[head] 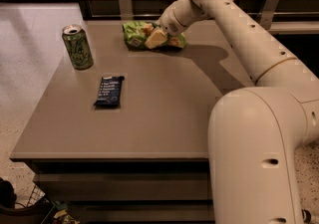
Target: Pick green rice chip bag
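gripper (157, 38) upper centre, down on the chip bag (132, 32) | bag lies lengthwise left-right, jaws at its middle | jaws open or closed: cannot tell

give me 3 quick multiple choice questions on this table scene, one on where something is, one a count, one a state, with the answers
1. Where on the table does the green rice chip bag lie?
A) at the near front edge
B) at the far side, with the gripper at it
C) in the middle of the top

2. How many loose things are on the table?
A) two
B) three
C) five

3. How is the green drink can placed?
A) upright
B) on its side
C) crushed flat

Answers:
1 B, the bag sits by the far edge and the gripper reaches down onto its middle.
2 B, there are the bag, the can and a dark blue wrapped bar.
3 A, the can's top faces up.
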`<state>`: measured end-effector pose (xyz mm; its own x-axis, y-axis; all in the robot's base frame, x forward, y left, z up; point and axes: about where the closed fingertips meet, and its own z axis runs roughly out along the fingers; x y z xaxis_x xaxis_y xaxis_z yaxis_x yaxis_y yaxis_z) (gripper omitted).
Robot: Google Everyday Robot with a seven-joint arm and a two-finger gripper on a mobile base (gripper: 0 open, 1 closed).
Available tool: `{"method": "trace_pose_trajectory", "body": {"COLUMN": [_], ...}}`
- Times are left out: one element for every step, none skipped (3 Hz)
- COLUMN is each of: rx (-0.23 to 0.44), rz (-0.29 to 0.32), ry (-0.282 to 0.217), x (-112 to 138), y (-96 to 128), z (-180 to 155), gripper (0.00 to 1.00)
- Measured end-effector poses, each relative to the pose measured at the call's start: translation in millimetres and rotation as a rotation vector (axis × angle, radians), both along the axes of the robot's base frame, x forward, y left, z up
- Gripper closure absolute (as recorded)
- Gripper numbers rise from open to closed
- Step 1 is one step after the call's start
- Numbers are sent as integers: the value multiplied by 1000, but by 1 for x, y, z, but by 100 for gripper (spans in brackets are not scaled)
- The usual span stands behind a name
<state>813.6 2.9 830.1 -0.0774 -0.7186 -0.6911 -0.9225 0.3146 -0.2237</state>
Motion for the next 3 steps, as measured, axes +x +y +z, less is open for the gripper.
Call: {"method": "trace_pose_trajectory", "body": {"rx": [-15, -33, -43], "rz": [3, 14, 25], "ry": [-42, -111, -162], "x": [-4, -12, -20], "y": [0, 3, 4], "z": [23, 58, 83], "gripper": [100, 100, 100]}}
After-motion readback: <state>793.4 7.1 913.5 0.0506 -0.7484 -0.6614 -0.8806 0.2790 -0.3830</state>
